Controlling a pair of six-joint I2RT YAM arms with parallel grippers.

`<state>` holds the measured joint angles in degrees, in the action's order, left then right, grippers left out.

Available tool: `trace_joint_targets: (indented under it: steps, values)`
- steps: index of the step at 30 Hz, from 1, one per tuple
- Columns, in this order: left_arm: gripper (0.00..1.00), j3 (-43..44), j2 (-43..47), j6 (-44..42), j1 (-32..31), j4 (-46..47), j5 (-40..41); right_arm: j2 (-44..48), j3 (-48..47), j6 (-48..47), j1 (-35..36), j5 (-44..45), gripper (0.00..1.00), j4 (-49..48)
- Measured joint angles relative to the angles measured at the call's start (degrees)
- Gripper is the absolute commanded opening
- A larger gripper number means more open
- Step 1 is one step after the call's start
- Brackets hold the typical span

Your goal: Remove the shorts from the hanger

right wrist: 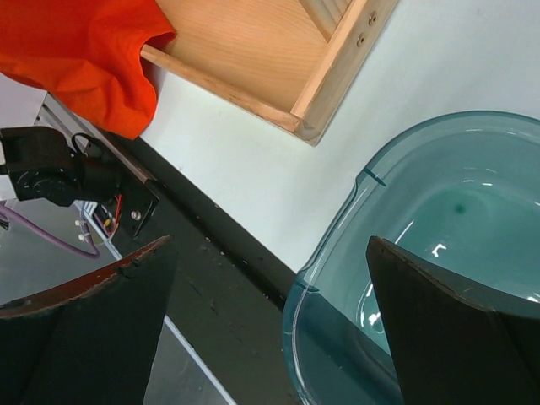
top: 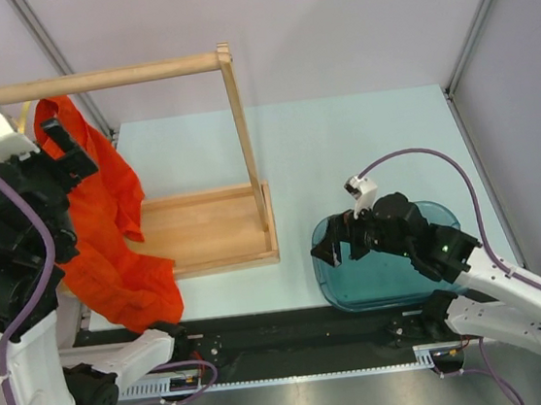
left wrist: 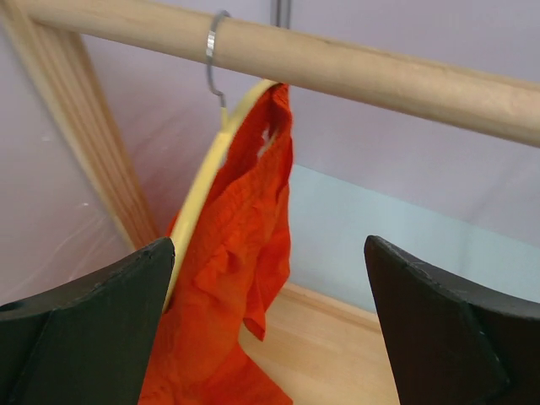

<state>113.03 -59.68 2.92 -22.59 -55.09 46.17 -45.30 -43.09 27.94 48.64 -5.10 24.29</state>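
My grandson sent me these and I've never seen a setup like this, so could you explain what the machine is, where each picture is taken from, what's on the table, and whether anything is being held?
It is two robot arms bolted at the near edge of a pale table. One picture looks down from above. The other two come from cameras on each wrist, so the black wedges at the bottom are that arm's own fingers. On the table stand a wooden rack with a round rail and a tray base, and a see-through teal plastic tub. Bright orange-red fabric shorts hang on a thin pale-yellow hanger, hooked over the rail. The left gripper is up by the shorts; the right gripper is above the tub's rim. Both are open and hold nothing.
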Motion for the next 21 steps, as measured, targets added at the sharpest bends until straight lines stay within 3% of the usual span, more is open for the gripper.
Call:
trace_joint_targets:
  steps: [13, 21]
  values:
    - [1.0, 3.5, 0.0, -1.3, 12.9, -1.5, 0.0, -1.4, -0.5, 0.0, 3.8, 1.9, 1.0, 0.3]
    - [0.97, -4.8, 0.1, 2.2, 25.2, -1.7, -4.2, 0.2, -0.5, -0.7, 4.1, 1.9, 1.0, 1.0]
